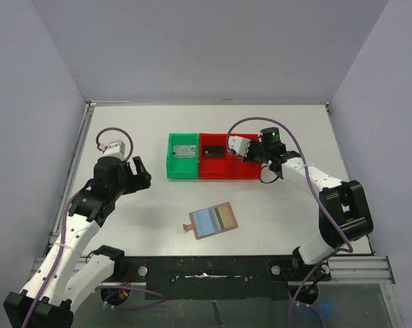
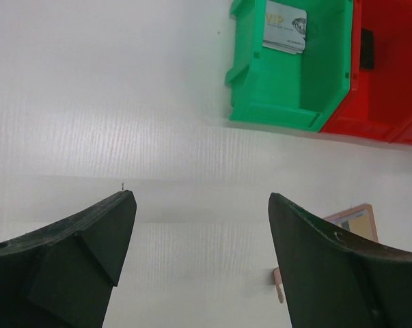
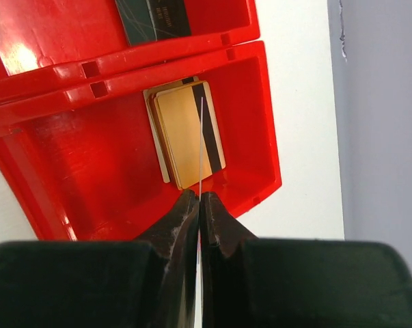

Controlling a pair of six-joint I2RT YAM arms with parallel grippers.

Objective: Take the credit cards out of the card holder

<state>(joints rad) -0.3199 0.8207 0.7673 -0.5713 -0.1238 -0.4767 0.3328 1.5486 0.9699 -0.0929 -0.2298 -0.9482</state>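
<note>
Nearest the arm bases, the card holder (image 1: 214, 221) lies open and flat on the white counter (image 1: 151, 225), blue lining up and its small tab (image 1: 187, 227) sticking out to the left, with bare counter past every edge and nothing touching it. A little farther back and well to the left, the left tool (image 2: 200, 198) hangs over bare counter, jaws spread wide with nothing between them; from its own camera a corner of the card holder peeks out past one finger. Beyond that, the green bin (image 1: 183, 171) and the red bins (image 1: 226, 169) stand in a row, walls touching, with open counter around them out to the side walls. A silver card (image 2: 285, 26) lies in the green bin and a dark card (image 1: 214, 149) in the red one beside it. Over the rightmost red bin the right tool (image 3: 199, 199) is pinched tight on a thin card (image 3: 201, 137) seen edge-on, above a stack of gold cards (image 3: 185, 137) on that bin's floor; whether the held card touches the stack I cannot tell
</note>
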